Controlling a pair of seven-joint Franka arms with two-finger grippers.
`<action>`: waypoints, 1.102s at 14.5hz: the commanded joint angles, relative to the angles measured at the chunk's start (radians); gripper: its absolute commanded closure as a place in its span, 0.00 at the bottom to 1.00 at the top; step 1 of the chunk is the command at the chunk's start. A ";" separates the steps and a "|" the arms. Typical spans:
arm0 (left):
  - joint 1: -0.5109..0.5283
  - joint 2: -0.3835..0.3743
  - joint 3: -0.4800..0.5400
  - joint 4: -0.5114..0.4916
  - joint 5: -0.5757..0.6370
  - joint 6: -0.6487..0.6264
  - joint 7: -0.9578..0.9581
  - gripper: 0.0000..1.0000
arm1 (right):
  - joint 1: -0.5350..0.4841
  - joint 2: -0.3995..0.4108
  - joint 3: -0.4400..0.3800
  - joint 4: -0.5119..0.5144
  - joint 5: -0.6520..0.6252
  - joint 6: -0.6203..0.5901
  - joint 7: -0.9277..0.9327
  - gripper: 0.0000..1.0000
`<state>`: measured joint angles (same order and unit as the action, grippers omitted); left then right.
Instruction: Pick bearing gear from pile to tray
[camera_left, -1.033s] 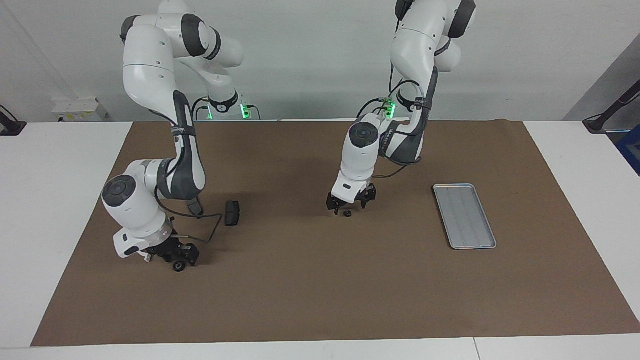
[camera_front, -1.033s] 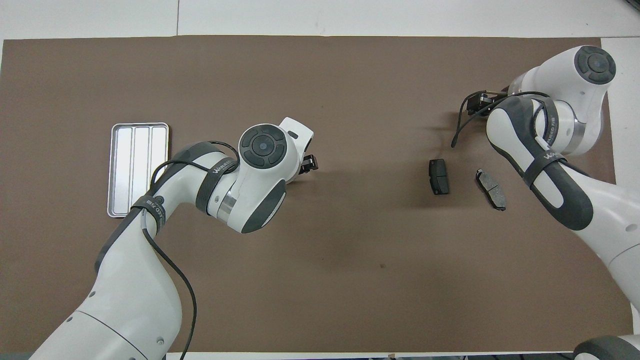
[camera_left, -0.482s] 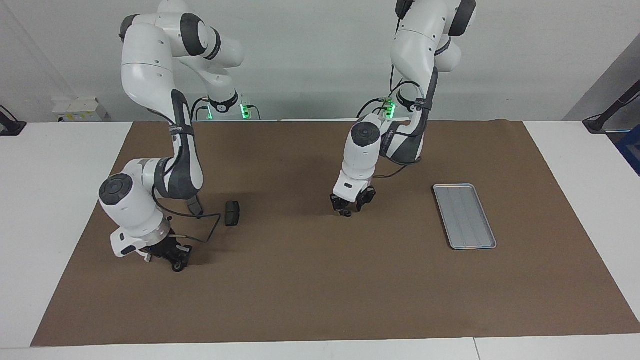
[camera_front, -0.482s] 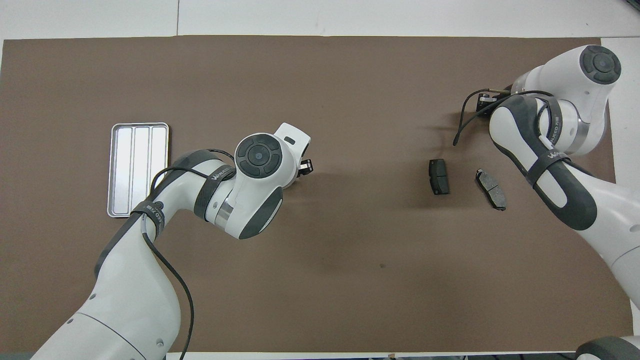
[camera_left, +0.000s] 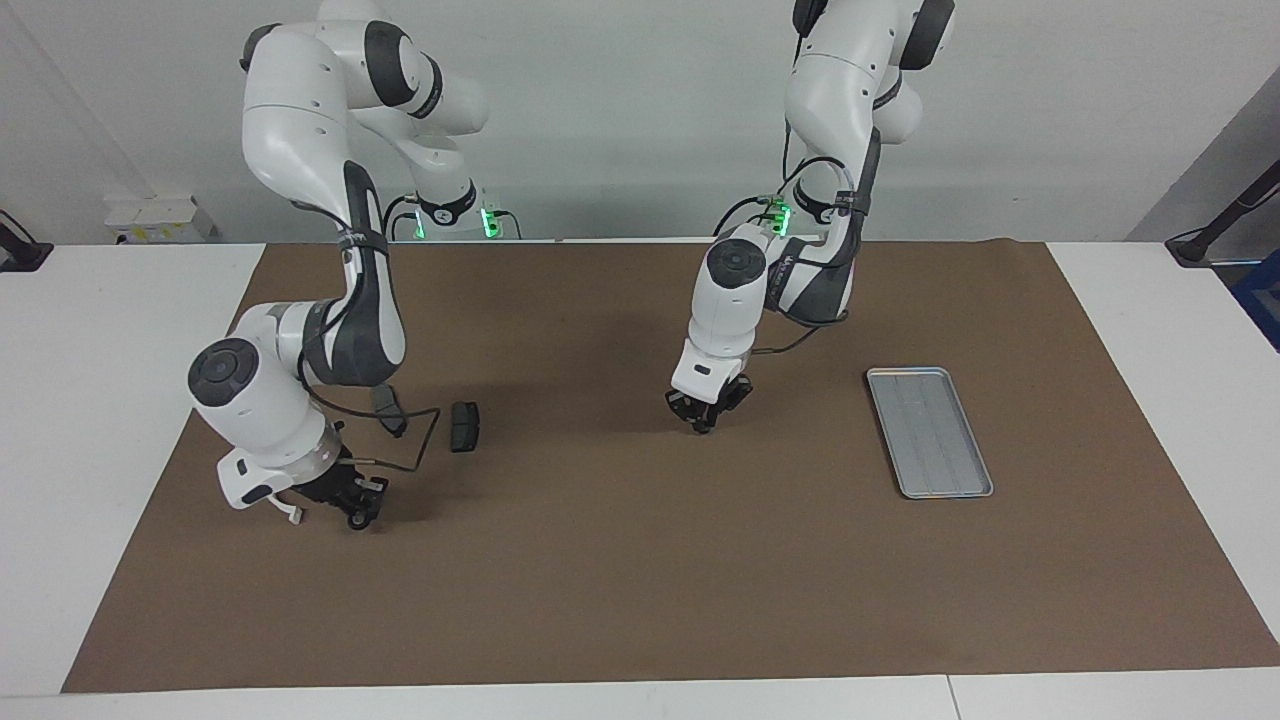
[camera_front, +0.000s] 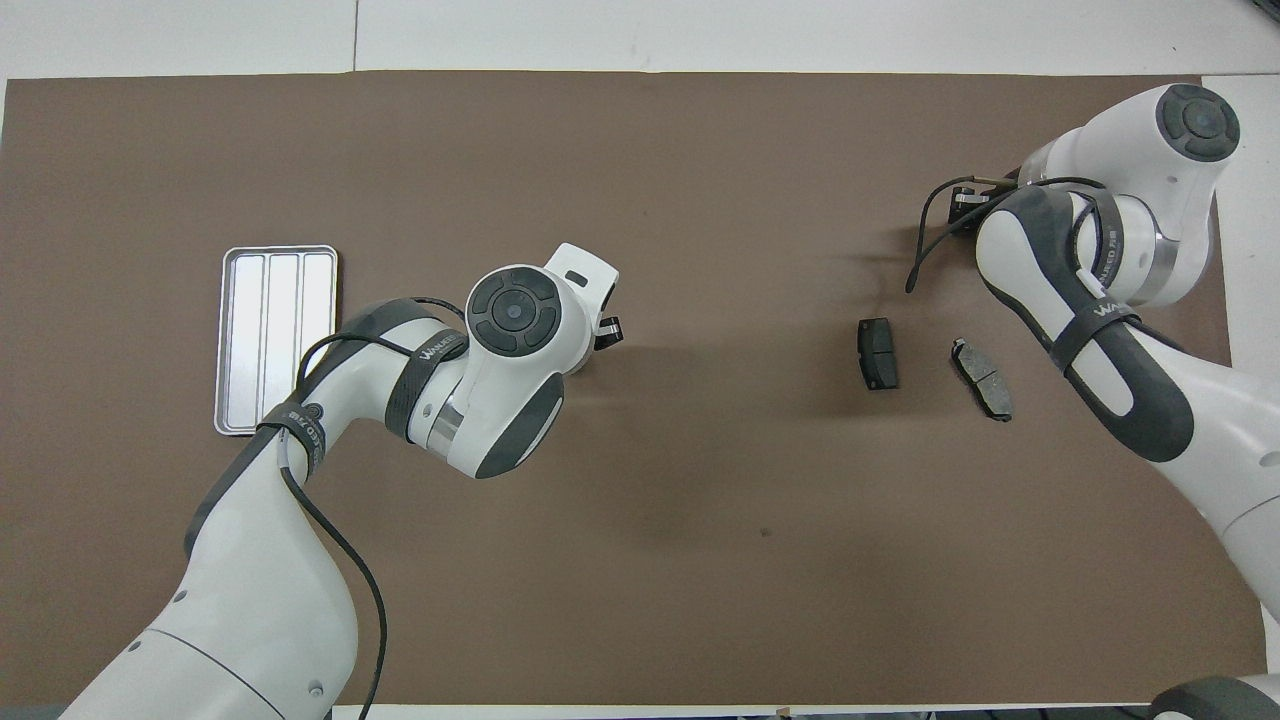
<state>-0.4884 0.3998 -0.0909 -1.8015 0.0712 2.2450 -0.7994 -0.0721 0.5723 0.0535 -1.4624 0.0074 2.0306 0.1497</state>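
Nearest the robots, toward the right arm's end of the brown mat (camera_left: 620, 580), lie two dark grey brake pads, flat and apart from each other: one (camera_front: 982, 378) close beside the right arm's forearm, the other (camera_left: 464, 426) just a little farther out and more toward the middle. At the left arm's end the silver tray (camera_left: 905, 478) rests flat on the mat, its ridged bottom bare. The left gripper (camera_left: 704, 423) points down at the middle of the mat, well apart from the tray, with its tips low at the surface and drawn narrow, almost meeting; a small black piece sits between them. The right gripper (camera_left: 356, 508) is over the part of the mat farthest from the robots that anything occupies, at the right arm's end, pointing down and low, its shadow just beneath it. A small black round piece (camera_left: 357, 521) shows at its fingertips, pinched between them and well apart from the tray. In the overhead view this gripper (camera_front: 962, 203) is mostly hidden by its own arm.
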 joint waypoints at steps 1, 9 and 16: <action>0.103 -0.057 -0.006 0.164 -0.014 -0.258 0.159 1.00 | 0.041 -0.066 0.000 0.069 -0.024 -0.185 -0.001 1.00; 0.569 -0.202 0.005 0.148 -0.113 -0.457 0.878 1.00 | 0.423 -0.132 0.012 0.134 0.005 -0.281 0.894 1.00; 0.634 -0.325 0.005 -0.301 -0.113 -0.036 0.990 1.00 | 0.685 0.035 0.009 0.089 -0.055 0.034 1.306 1.00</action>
<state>0.1403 0.1458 -0.0817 -1.9783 -0.0264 2.1255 0.1721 0.5815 0.5345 0.0682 -1.3799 -0.0023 1.9813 1.3847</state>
